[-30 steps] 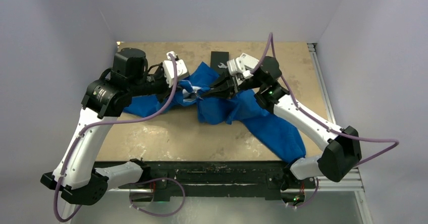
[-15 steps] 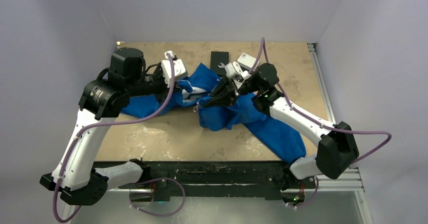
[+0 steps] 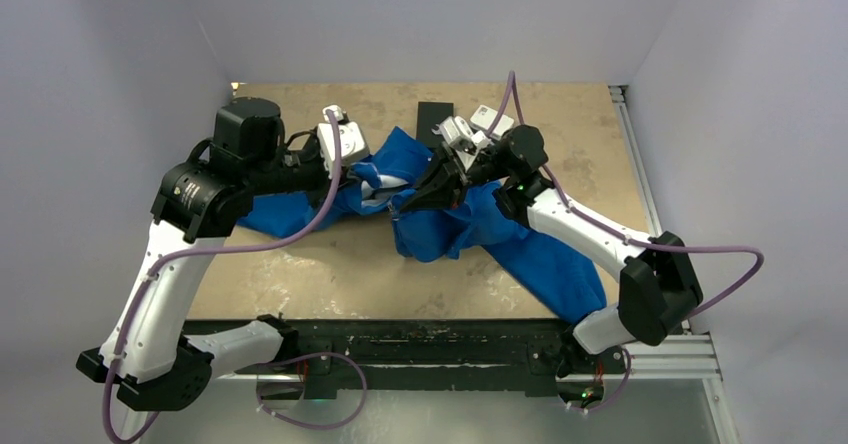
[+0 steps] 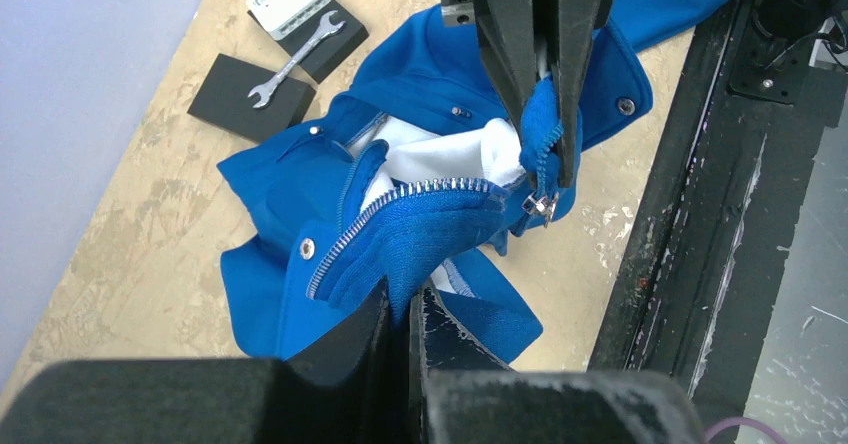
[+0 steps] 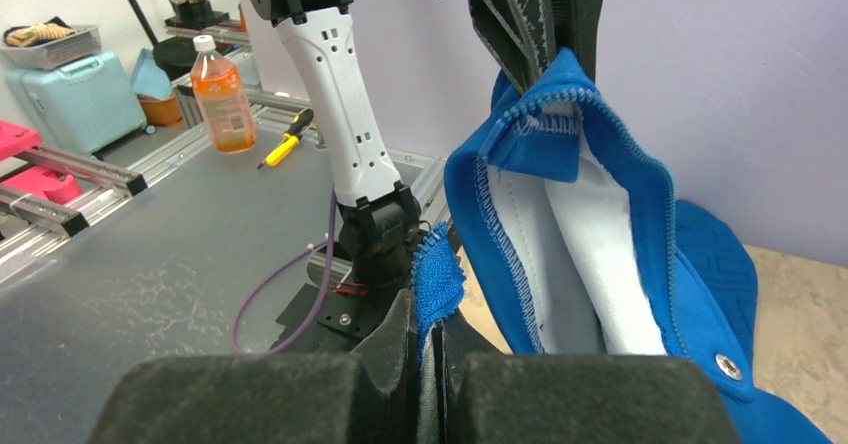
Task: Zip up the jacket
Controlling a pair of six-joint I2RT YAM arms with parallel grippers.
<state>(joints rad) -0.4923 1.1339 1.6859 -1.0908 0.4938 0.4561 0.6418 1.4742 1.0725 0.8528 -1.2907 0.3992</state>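
Zip-up not begun: teeth rows (image 4: 400, 196) unjoined btw fingers, slider (image 4: 540, 204) dangling by R fingers (image 4: 522, 89); L fingers (image 4: 392, 309) & R both clamped on jacket (image 3: 440, 229) edges.

This is looking like a robotics lab: a plywood table (image 3: 330, 254) is sitting between plain pale walls (image 3: 430, 14), and at the right wrist view's left, aluminium rails (image 5: 95, 167), a yellow screwdriver (image 5: 285, 137) and an orange bottle (image 5: 222, 94) are resting on a grey bench (image 5: 150, 274).
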